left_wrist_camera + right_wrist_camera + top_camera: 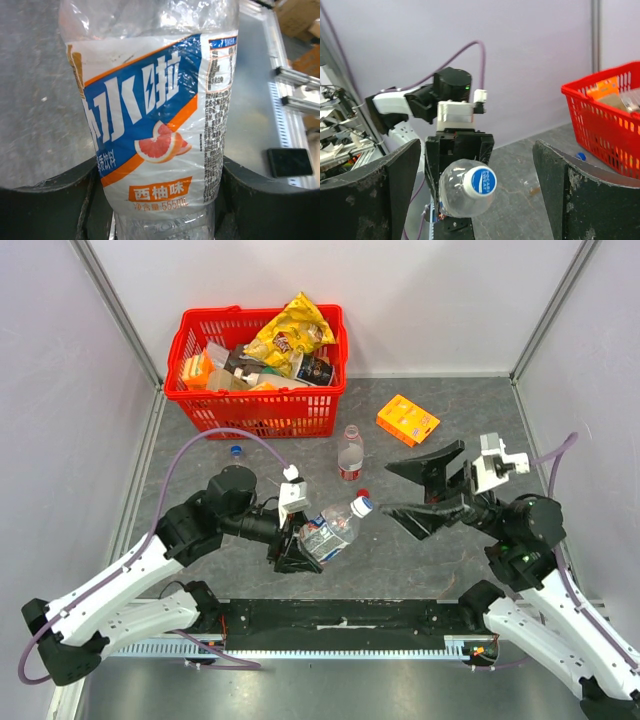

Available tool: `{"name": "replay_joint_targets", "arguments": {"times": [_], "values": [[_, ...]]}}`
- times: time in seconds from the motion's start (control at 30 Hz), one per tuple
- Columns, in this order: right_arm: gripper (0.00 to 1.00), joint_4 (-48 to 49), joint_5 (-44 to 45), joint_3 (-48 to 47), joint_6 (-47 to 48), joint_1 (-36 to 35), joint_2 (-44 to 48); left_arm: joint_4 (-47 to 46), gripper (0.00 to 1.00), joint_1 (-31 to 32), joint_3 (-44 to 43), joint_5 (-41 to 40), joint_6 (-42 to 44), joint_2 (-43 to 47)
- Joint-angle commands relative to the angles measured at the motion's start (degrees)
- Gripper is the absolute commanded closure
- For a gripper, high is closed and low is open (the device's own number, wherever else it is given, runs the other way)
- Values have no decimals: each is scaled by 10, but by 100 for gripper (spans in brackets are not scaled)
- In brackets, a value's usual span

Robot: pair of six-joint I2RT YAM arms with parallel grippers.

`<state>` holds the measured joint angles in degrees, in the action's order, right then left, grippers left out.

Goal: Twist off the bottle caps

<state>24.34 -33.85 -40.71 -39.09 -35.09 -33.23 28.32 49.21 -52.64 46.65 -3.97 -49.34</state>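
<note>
The left gripper pinches the blue-labelled bottle above mid-table. It is tilted, and its pale cap faces the right gripper, whose jaws are spread wide just short of it. I'd centre them squarely over the cap before closing, then twist. The red basket in the far-left corner holds a yellow snack bag and cartons.

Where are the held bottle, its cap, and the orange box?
Held bottle (155, 125), left wrist view, on its blue label.
Cap (481, 181), right wrist view, on the cap's top face.
Orange box (407, 420), top view, on its upper face.
</note>
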Motion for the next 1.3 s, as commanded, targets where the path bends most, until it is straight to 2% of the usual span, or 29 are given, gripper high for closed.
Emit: {"name": "replay_joint_targets", "arguments": {"times": [0.0, 0.2, 0.5, 0.8, 0.93, 1.03, 1.27], "values": [[2, -67, 62, -38, 7, -2, -45, 59, 75, -1, -19, -108, 82, -3], [2, -145, 98, -70, -12, -2, -113, 91, 75, -1, -23, -212, 120, -25], [2, -157, 99, -37, -61, -2, -174, 99, 75, -1, -19, -322, 125, -66], [12, -168, 89, -4, -89, 11, -206, 82, 77, 0, -4, -387, 116, -98], [18, -166, 61, 12, -102, 33, -228, 76, 78, 5, 4, -389, 111, -103], [26, -144, 33, 20, -107, 44, -242, 70, 78, 7, 12, -388, 107, -101], [34, -86, -14, 39, -145, 49, -286, 67, 78, 11, 18, -386, 104, -107]]}}
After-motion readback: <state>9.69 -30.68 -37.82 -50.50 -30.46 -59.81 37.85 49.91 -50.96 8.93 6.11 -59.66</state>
